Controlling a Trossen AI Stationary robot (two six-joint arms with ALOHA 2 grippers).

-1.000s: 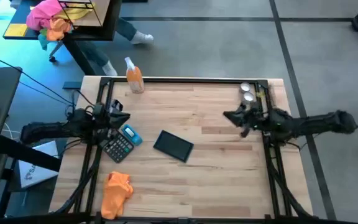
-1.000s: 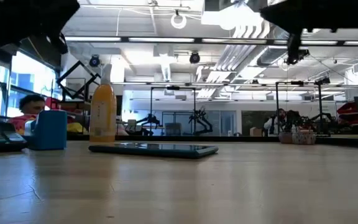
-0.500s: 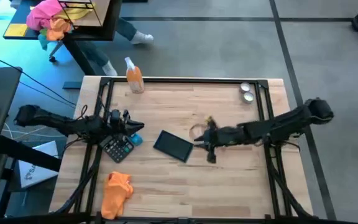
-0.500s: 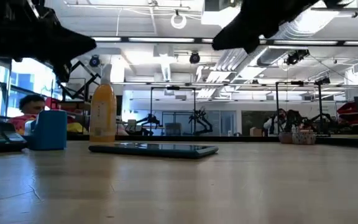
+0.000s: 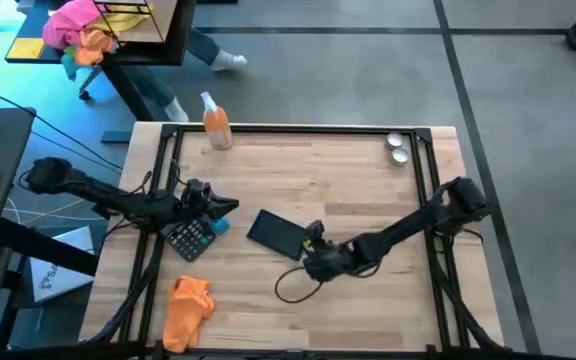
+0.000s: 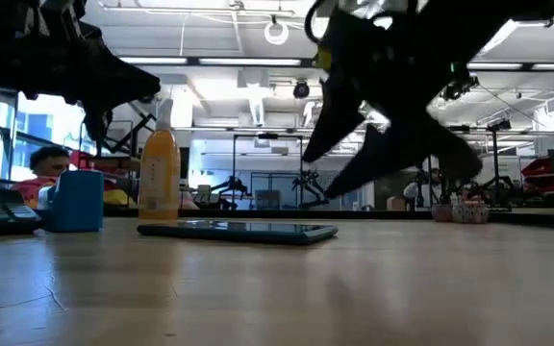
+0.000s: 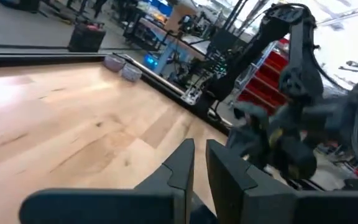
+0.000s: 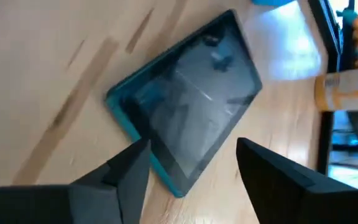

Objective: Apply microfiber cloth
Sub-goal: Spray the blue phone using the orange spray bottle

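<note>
Over the tablet, having swung in from the worktop's far right edge, hovering with right pincer spread wide, gripping nothing. Left pincer nearly closed, empty, above the calculator. Microfiber cloth lying untouched at the near-left corner.

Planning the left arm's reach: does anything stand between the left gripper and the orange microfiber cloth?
The calculator lies just below the left gripper, partly toward the microfiber cloth at the table's near-left edge. Past it, bare wood.
</note>
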